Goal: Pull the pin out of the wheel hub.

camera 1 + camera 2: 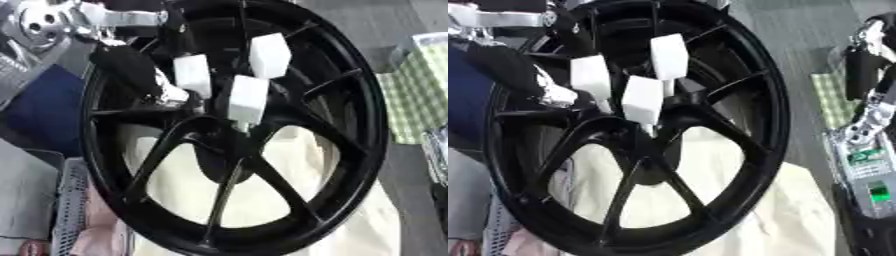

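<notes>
A large black wheel [262, 165] with spokes fills the view, tilted, over a cream cloth [262, 200]. Three white block-shaped pins [248, 97] stick out around its hub [229, 135]. The left hand [144, 82], black with silver joints, reaches in from the upper left beside the leftmost pin [192, 75]; whether its fingers grasp it cannot be told. The right hand [868, 70] hangs at the right edge, its fingers unclear.

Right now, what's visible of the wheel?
The wheel is glossy black, likely metal, with thin paired spokes running from hub to rim. It stands tilted and fills most of the view, over a cream cloth. Three white blocks stick out near the hub. The left hand reaches in at its upper left.
</notes>
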